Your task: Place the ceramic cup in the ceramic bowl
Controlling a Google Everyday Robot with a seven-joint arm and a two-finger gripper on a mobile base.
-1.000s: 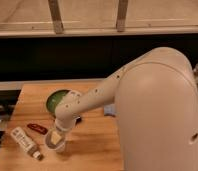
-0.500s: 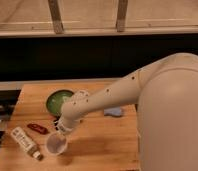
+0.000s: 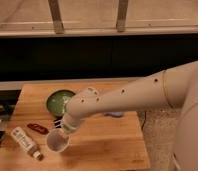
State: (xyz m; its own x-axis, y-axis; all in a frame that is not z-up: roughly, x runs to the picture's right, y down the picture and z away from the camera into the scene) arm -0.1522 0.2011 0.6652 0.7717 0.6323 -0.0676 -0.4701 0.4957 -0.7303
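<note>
The pale ceramic cup is at the front left of the wooden table, tilted so its open mouth faces me. My gripper sits at the end of the white arm, right at the cup's far side and touching it. The green ceramic bowl stands at the back left of the table, partly hidden behind the arm's wrist. It lies a short way behind the cup.
A white tube-like bottle lies at the left front. A small red object lies between it and the bowl. A blue item peeks out behind the arm. A dark ledge and window rail run behind the table.
The gripper has risen and the arm has swung further across the view. The cup has stayed at the gripper's tip near the table's front left and now shows its open mouth more.
</note>
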